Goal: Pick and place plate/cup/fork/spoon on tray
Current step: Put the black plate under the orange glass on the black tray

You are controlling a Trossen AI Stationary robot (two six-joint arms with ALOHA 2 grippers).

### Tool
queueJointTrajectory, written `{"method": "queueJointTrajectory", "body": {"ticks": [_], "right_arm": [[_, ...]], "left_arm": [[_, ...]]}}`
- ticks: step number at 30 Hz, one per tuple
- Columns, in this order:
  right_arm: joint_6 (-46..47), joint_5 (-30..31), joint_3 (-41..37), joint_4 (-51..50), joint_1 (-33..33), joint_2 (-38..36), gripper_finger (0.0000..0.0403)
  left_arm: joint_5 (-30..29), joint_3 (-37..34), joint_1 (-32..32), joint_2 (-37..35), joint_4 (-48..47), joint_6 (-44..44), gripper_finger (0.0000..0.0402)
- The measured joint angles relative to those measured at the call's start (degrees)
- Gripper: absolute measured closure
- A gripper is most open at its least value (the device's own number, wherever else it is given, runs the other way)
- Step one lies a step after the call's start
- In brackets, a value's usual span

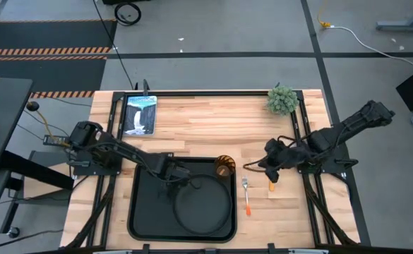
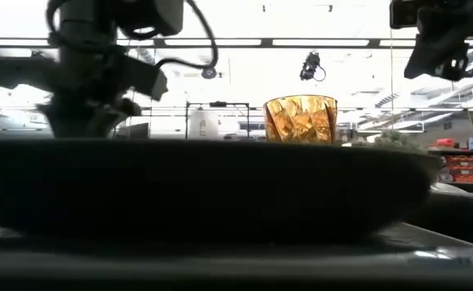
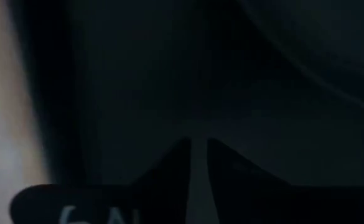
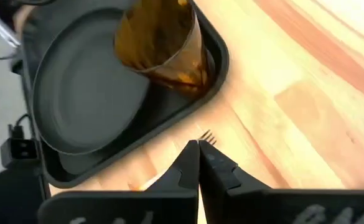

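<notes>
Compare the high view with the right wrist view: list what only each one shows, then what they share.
Only the high view: the left gripper over the tray, the right gripper from outside, the spoon under it, a small green plant, a picture card.
Only the right wrist view: its own fingers, closed together.
Both: the tray holding the plate and the cup, and the fork on the table beside it.
</notes>
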Motion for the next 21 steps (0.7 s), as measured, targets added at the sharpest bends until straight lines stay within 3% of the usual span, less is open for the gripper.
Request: {"method": "queueJointTrajectory", "body": {"ticks": [6, 12, 21], "right_arm": [[10.77, -2.93, 4.71, -2.71, 2.36, 11.82, 0.0398], [20.58, -6.16, 7.09, -0.85, 5.27, 22.48, 0.0398], [32.36, -2.23, 14.31, 2.17, 10.03, 34.48, 0.0398]], "left_arm": [[2.44, -2.54, -4.58, 0.00, 3.52, -5.58, 0.0361], [-2.31, -2.58, -9.46, -0.02, 3.65, -6.90, 0.0363], [-11.16, -2.58, -15.44, 0.04, 6.86, -8.92, 0.0363]]}}
